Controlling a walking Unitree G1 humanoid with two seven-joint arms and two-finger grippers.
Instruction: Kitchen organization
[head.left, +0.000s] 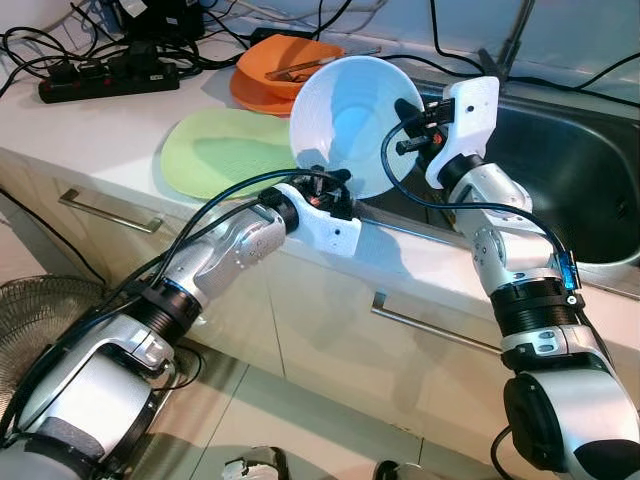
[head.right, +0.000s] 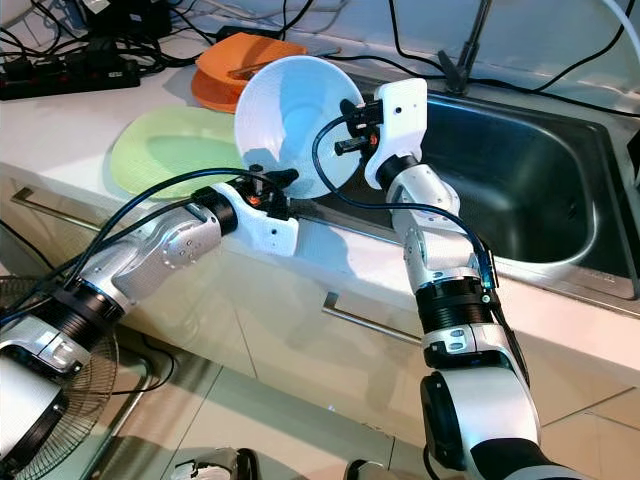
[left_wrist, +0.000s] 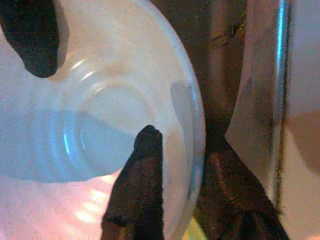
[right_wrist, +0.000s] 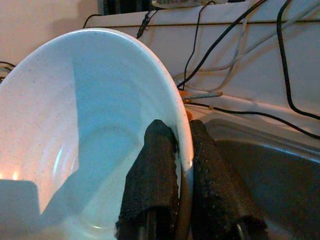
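I have a pale blue bowl held up on its edge in the air, tilted so its inside faces me, above the front edge of the worktop beside the sink. My right gripper is clenched on the bowl's rim, one finger inside and one outside the wall. My left gripper sits at the bowl's lower edge; from its wrist camera its fingers are at the bowl's lower rim, one on each side of the wall, and I cannot tell whether they press on it or only lie near it.

Behind the left gripper, a green plate lies flat on the worktop. Beyond it sits a stack of orange dishes with a utensil across the top, and past that a power strip with tangled cables.

My worry is the hold. The right gripper pinches a thin, smooth, curved rim, so I judge the bowl could pivot or slip out, especially if the left gripper lets go or pushes unevenly. It would then hit the worktop edge, the sink, or the floor, and likely chip or break. The two arms pulling against each other could also wrench it loose. A careless swing could knock the orange dishes.
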